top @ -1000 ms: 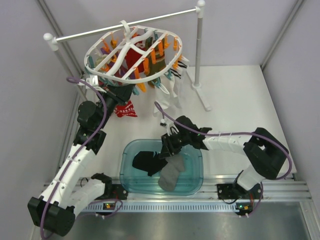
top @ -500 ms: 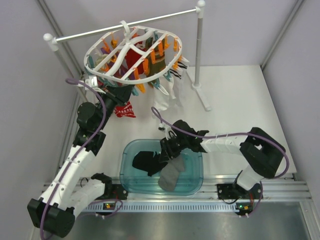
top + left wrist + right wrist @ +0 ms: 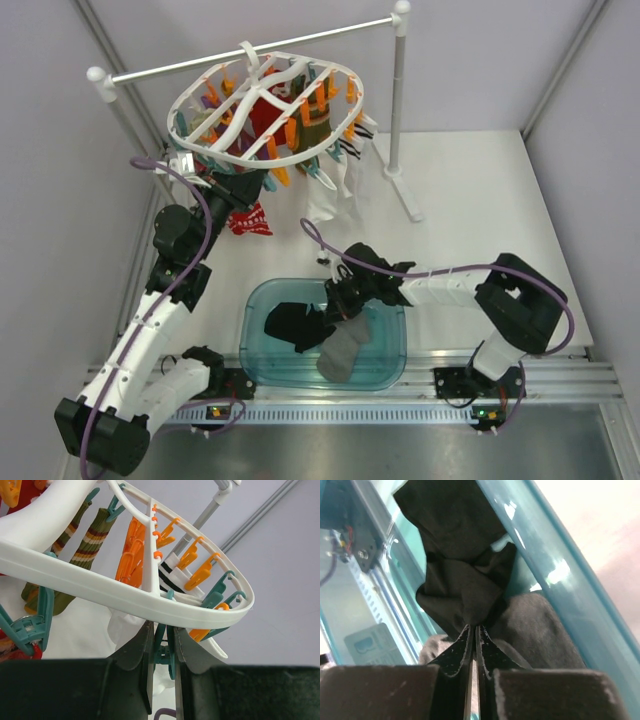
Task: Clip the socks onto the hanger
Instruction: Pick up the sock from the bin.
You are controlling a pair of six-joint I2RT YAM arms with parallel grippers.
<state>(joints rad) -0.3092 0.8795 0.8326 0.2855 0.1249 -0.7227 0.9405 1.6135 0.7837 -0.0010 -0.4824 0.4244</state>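
Observation:
The white oval hanger [image 3: 330,70] hangs by its hook from the rail, with orange and teal clips round it. My left gripper [image 3: 228,178] is up under its near-left rim. In the left wrist view this gripper [image 3: 162,630] is shut on a teal clip [image 3: 167,652] just below the ring [image 3: 125,597]. A bunched black sock [image 3: 290,325] lies in the teal bin [image 3: 385,375]. My right gripper [image 3: 335,308] is down in the bin. In the right wrist view this gripper [image 3: 475,626] is shut on a fold of the black sock [image 3: 460,580]. I cannot tell whether the bundle is one black sock or two.
A grey sock [image 3: 345,350] lies in the bin beside the black one, under my right gripper [image 3: 540,625]. A red patterned sock [image 3: 252,220], white socks [image 3: 335,195] and striped socks [image 3: 85,545] hang from the hanger. The white rail [image 3: 180,66] and its right post [image 3: 398,110] stand behind.
My right gripper has moved a little left and lower into the bin, onto the black sock. The left arm has stayed at the hanger's rim.

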